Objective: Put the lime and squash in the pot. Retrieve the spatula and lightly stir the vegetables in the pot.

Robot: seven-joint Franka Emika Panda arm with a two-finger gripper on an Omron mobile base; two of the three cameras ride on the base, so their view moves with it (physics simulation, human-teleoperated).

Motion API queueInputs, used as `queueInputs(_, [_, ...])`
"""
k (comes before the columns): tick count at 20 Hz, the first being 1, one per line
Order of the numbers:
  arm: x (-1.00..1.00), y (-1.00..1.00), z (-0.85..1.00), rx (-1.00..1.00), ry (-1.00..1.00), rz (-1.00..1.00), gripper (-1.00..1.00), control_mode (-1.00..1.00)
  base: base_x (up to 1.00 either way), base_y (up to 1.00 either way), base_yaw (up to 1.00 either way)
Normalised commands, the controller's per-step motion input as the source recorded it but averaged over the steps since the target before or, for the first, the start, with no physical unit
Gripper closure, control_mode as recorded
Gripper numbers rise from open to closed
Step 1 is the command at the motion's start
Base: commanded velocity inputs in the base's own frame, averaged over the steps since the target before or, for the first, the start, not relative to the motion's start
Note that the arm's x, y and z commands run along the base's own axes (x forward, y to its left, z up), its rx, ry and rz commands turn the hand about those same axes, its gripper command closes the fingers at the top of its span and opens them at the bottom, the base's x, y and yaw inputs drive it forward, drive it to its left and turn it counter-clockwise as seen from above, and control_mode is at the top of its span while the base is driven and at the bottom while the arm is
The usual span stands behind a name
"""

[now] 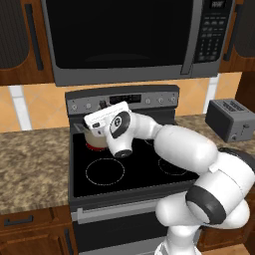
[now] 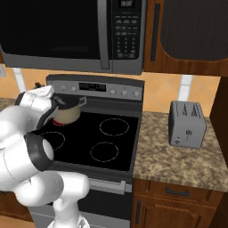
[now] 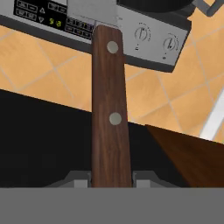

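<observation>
A: From the left base camera, where does the arm reach?
B: Over the back left of the black glass stovetop (image 1: pixel 134 167); the white hand covers most of the small cream-beige pot with the dark rim (image 1: pixel 95 141), which sits on the rear left burner; a grey side handle pokes out at the pot's left; a grey toaster (image 1: pixel 231 119) stands on the speckled stone surface (image 1: pixel 30 164) to the right, well apart from the pot; the end effector itself is hidden behind the hand.

A: And from the right base camera?
B: The pot (image 2: pixel 67 112) is at the back left of the stovetop (image 2: pixel 107 133), just below the grey control panel (image 2: pixel 95 88); the white hand hangs right at the pot's left side; the toaster (image 2: pixel 187 124) is on the surface (image 2: pixel 178 156) to the right; a dark microwave (image 2: pixel 67 31) hangs above.

A: And the hand camera?
B: The end effector (image 3: pixel 111 180) is clenched on the slim dark-brown wooden spatula handle with two pale rivets (image 3: pixel 109 113); the handle runs up between the two fingers toward the control panel (image 3: pixel 148 37); the spatula's far end is out of frame, so I cannot tell whether it reaches the pot.
</observation>
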Motion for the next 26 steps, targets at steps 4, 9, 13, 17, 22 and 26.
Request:
queueInputs(4, [0.33, 0.0, -0.59, 0.01, 0.17, 0.06, 1.0, -1.0, 0.0, 0.0, 0.0])
queueInputs(9, [0.33, 0.01, -0.4, 0.07, 0.15, 0.0, 1.0, -1.0, 0.0, 0.0, 0.0])
queueInputs(13, [0.2, 0.04, 0.05, 0.06, 0.02, 0.0, 1.0, -1.0, 0.0, 0.0, 0.0])
queueInputs(17, [0.05, 0.12, 0.68, 0.0, -0.12, 0.0, 1.0, -1.0, 0.0, 0.0, 0.0])
queueInputs(22, [0.03, 0.04, 0.43, 0.0, -0.02, 0.0, 1.0, -1.0, 0.0, 0.0, 0.0])
queueInputs(26, [0.07, 0.0, 0.33, 0.0, -0.02, 0.01, 1.0, -1.0, 0.0, 0.0, 0.0])
